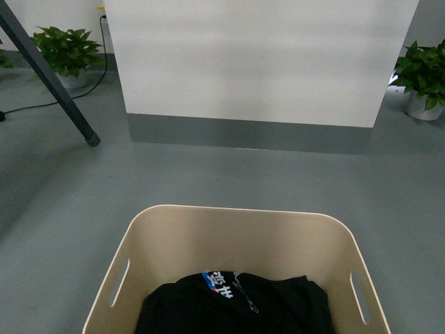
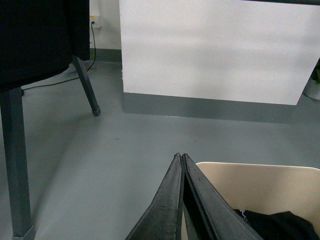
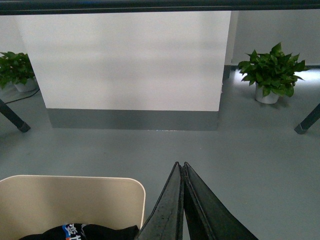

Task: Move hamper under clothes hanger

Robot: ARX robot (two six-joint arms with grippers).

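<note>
The beige hamper stands on the grey floor just in front of me, with a black garment lying in it. Slot handles show at both short ends. A slanted dark leg of the clothes hanger comes down at the far left; neither arm shows in the front view. My left gripper is shut, pointing over the hamper's left rim. The hanger's legs and a dark cloth hanging on it lie to its left. My right gripper is shut beside the hamper's right corner. The hanger's top bar crosses overhead.
A white partition with a grey base stands straight ahead. Potted plants sit at the far left and far right. A black cable runs along the floor near the left plant. Another hanger leg shows at the right.
</note>
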